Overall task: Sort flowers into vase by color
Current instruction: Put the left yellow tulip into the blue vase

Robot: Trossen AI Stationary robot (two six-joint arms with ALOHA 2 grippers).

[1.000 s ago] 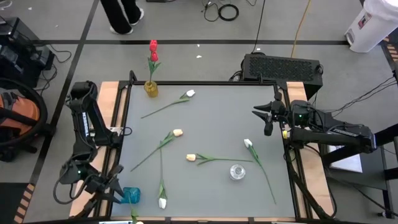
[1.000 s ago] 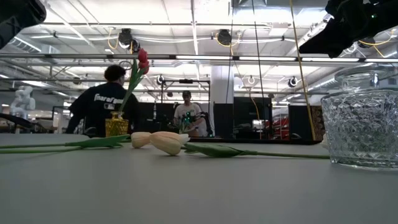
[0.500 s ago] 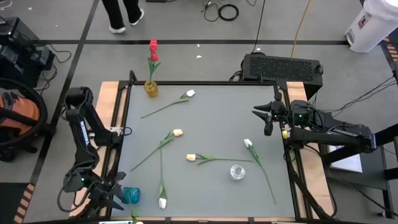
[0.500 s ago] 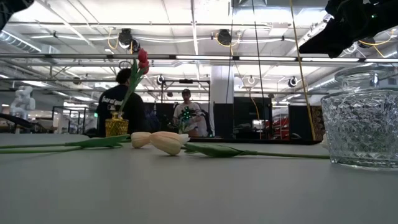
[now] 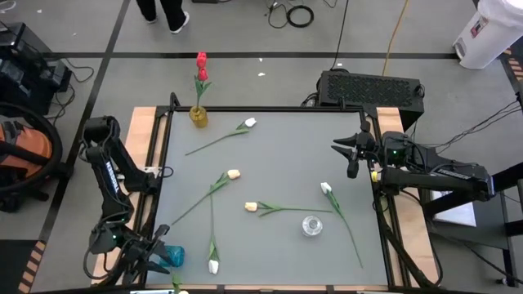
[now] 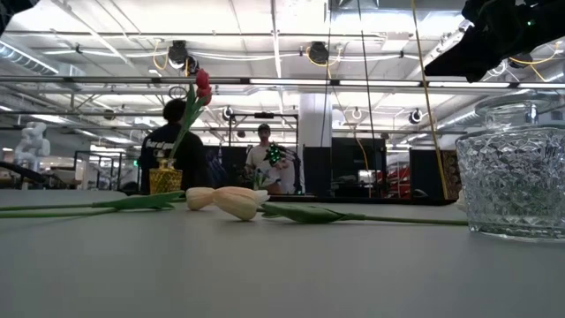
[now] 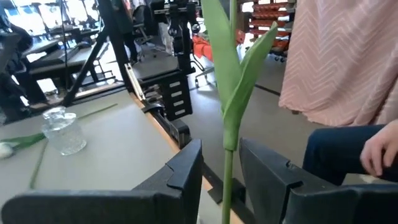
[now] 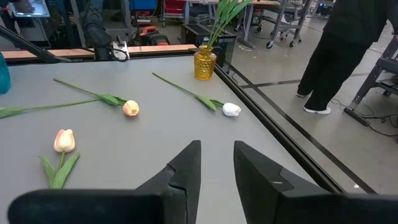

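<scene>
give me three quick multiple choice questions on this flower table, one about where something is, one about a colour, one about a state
1. Where is the amber vase?
A. far left corner of the table
B. middle of the table
C. beside the right gripper

2. What colour are the flower heads standing in the amber vase?
A. white
B. red
C. cream-yellow

3. What is the left gripper doing?
A. open and holding nothing
B. holding a green stem between its fingers
C. gripping the clear glass jar

Answers:
1 A, the high view shows it at the table's far left corner.
2 B, red buds top its stems.
3 A, the left wrist view shows the green stem upright but not gripped between the fingers.
</scene>
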